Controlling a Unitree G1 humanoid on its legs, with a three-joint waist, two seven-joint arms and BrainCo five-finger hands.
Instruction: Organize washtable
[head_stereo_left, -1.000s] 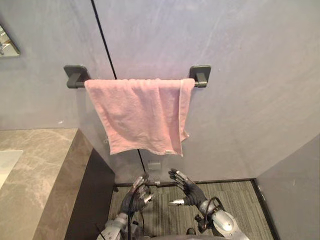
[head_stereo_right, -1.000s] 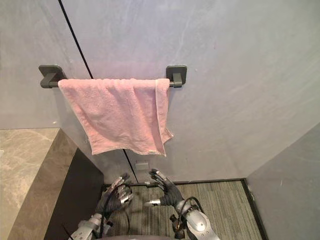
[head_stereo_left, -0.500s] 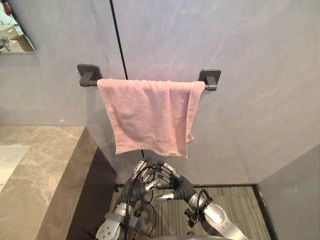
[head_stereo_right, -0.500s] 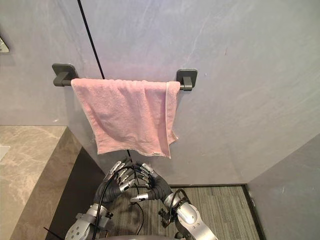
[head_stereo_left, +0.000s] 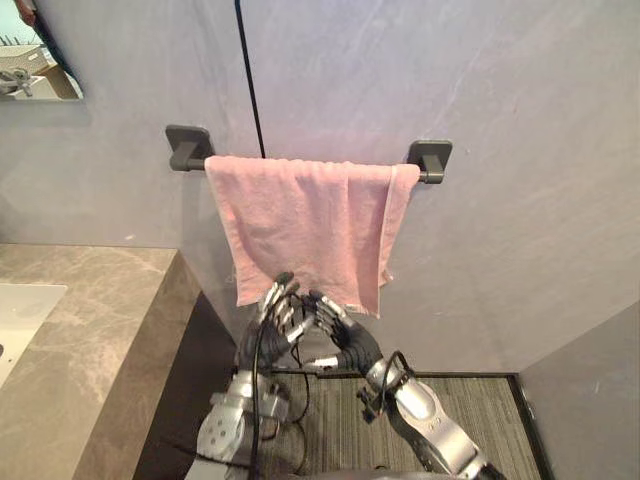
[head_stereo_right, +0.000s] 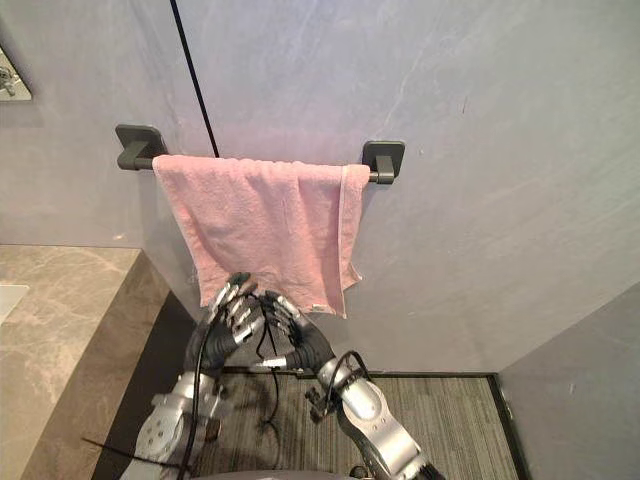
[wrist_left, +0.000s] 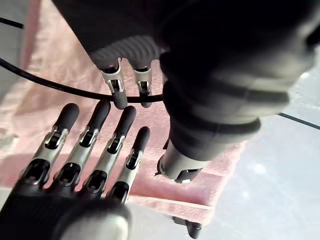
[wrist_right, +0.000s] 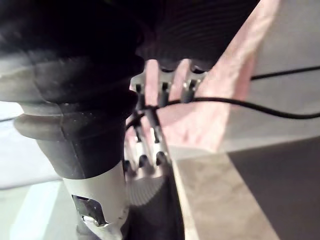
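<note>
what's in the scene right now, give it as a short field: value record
towel: pink, draped over the bar, lower edge slanted
towel bar: dark, wall-mounted, a bracket at each end
left hand: open, fingers straight, tips at the towel's lower edge; contact unclear
right hand: open, close beside the left hand
counter: marble, on the robot's left, with a white sink

Soft, even light fills the room. The wall (head_stereo_left: 500, 150) shows a pale sheen above the towel (head_stereo_left: 310, 230), which throws a faint shadow beneath it. The cabinet (head_stereo_left: 190, 370) under the counter (head_stereo_left: 90, 330) lies dark. Up close, both hands catch small glints.
</note>
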